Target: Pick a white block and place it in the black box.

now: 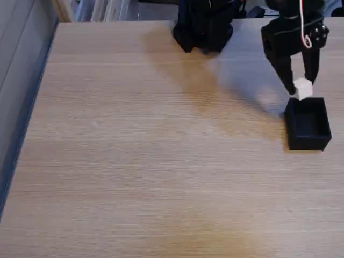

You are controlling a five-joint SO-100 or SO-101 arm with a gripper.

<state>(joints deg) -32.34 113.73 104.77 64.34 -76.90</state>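
Observation:
In the fixed view the black box (308, 124) stands on the wooden table at the right, its dark hollow facing up. Just above its far rim hangs the white block (302, 88), a small cube. My black gripper (301, 85) reaches down from the upper right and is shut on the white block, one finger on each side of it. The block is tilted slightly and is clear of the box's hollow.
The arm's black base (203, 24) stands at the table's far edge, centre. A grey wall or panel (21, 64) borders the table on the left. The wooden tabletop (150, 150) stretches wide to the left and front of the box.

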